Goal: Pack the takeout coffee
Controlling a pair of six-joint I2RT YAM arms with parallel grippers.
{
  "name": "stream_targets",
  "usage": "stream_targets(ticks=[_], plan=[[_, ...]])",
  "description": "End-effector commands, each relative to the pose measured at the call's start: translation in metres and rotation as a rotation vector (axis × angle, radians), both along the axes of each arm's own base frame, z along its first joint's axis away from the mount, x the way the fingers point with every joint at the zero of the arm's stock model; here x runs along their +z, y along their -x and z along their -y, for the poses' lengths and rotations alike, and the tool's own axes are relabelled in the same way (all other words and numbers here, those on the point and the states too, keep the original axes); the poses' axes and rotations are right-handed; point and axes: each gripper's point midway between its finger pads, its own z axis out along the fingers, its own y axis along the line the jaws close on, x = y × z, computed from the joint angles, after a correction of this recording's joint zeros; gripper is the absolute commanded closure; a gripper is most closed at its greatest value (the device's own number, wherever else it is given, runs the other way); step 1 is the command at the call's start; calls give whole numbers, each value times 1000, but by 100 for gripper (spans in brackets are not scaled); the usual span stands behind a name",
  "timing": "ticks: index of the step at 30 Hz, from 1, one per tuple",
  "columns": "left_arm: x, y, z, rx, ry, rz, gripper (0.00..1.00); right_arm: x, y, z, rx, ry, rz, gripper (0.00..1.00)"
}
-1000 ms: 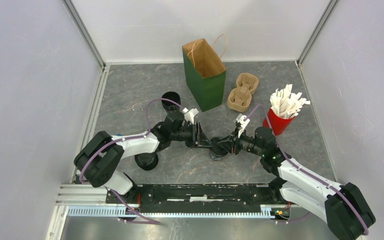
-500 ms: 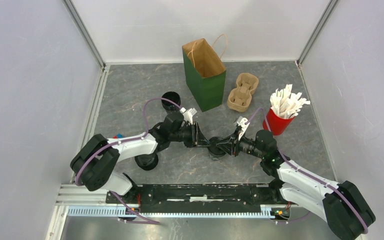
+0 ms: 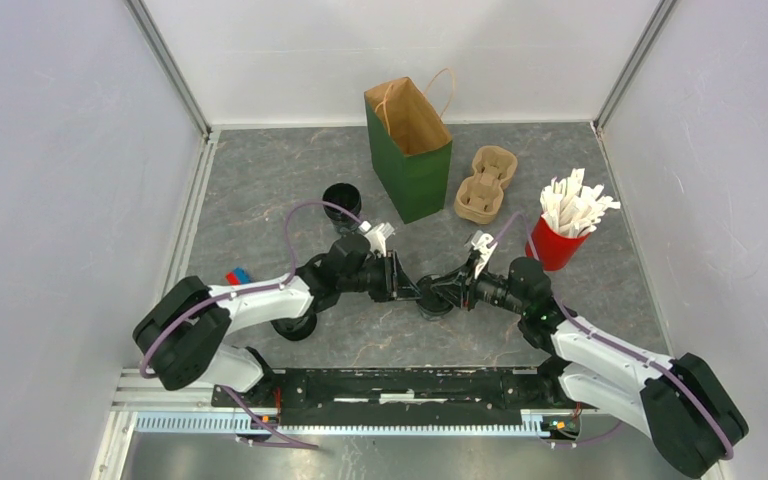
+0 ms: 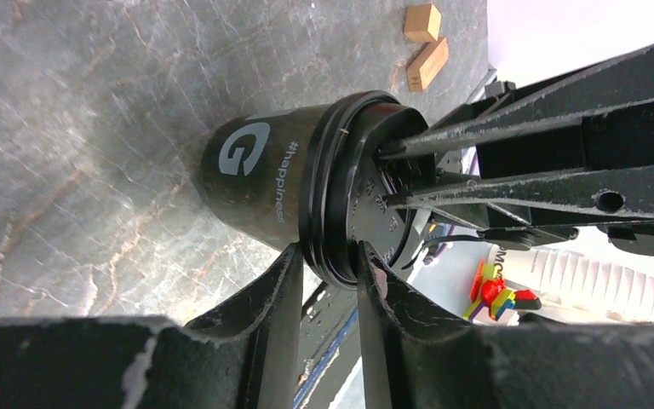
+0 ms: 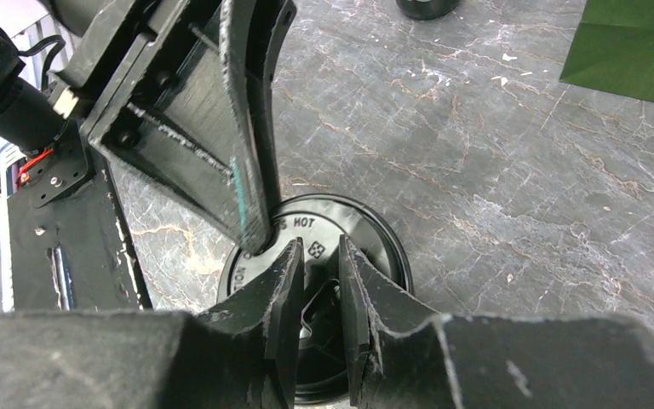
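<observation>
So far, I judge nothing packed: the green bag (image 3: 415, 175) stands well apart. Mid-table, my left gripper (image 4: 328, 256) is clenched on the lid (image 4: 366, 204) rim of a coffee cup (image 4: 247, 179). My right gripper (image 5: 319, 251) presses the lid top; I cannot tell whether it grips.

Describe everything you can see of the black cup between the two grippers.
Black paper-looking cup with a grey G logo and "#happiness" print, capped by a round black plastic lid embossed HOT. It stands upright on the grey marbled table. The left gripper pinches the lid's rim; the right gripper, fingertips nearly together, touches the lid's top.
</observation>
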Motion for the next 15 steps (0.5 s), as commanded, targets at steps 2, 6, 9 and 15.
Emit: stream_targets(ticks=[2, 6, 9, 15], plan=[[-52, 42, -22, 37, -164, -132, 65, -61, 20, 19, -10, 167, -185, 71], [-43, 49, -6, 25, -100, -136, 65, -58, 26, 15, 31, 141, -163, 71], [-40, 49, -4, 37, -70, -145, 64, -63, 32, 17, 47, 148, -174, 70], [-19, 44, -5, 41, -21, -107, 54, -72, 40, 21, 64, 164, -184, 70]])
